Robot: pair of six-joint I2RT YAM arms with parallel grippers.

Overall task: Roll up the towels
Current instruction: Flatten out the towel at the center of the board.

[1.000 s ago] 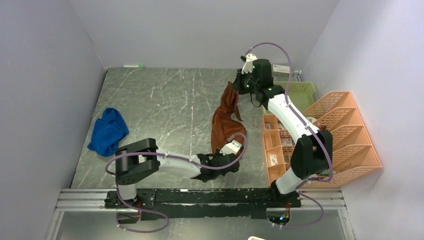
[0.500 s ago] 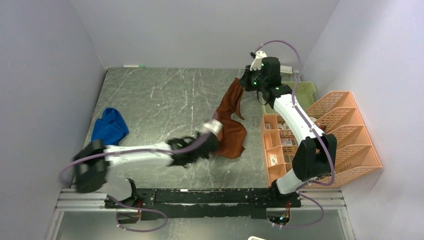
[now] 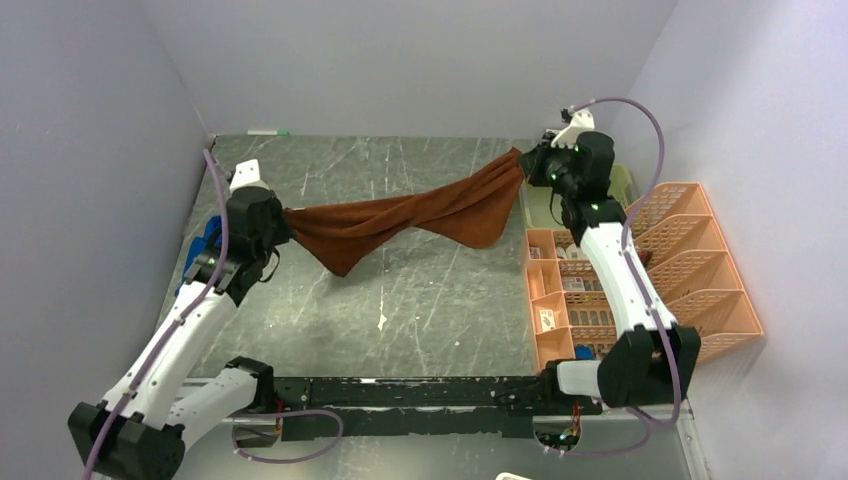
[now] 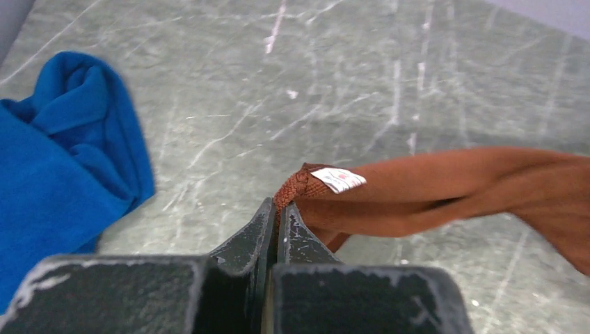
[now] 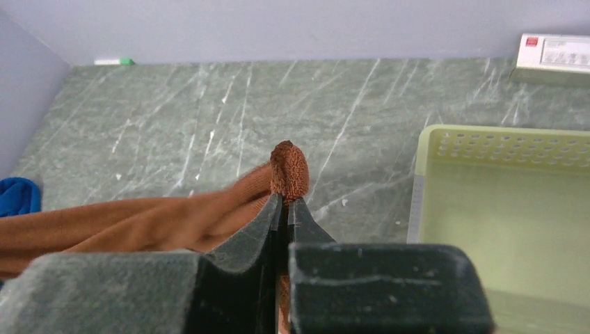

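Observation:
The rust-brown towel (image 3: 410, 215) hangs stretched in the air between my two grippers, sagging in the middle above the table. My left gripper (image 3: 283, 222) is shut on its left corner, the one with the white label (image 4: 337, 179), seen in the left wrist view (image 4: 277, 209). My right gripper (image 3: 525, 165) is shut on the opposite corner (image 5: 289, 170), seen in the right wrist view (image 5: 285, 205). The royal blue towel (image 4: 56, 160) lies bunched on the table at the left, mostly hidden behind my left arm in the top view (image 3: 205, 240).
A green basket (image 5: 508, 209) stands at the back right, beside my right gripper. An orange rack of trays (image 3: 650, 270) with small items lines the right side. A white box (image 5: 553, 52) and a marker (image 3: 268, 132) lie by the back wall.
My left gripper has swung from the table's front middle up to the left with a towel corner. My right gripper moved right. The towel went from hanging to stretched out.

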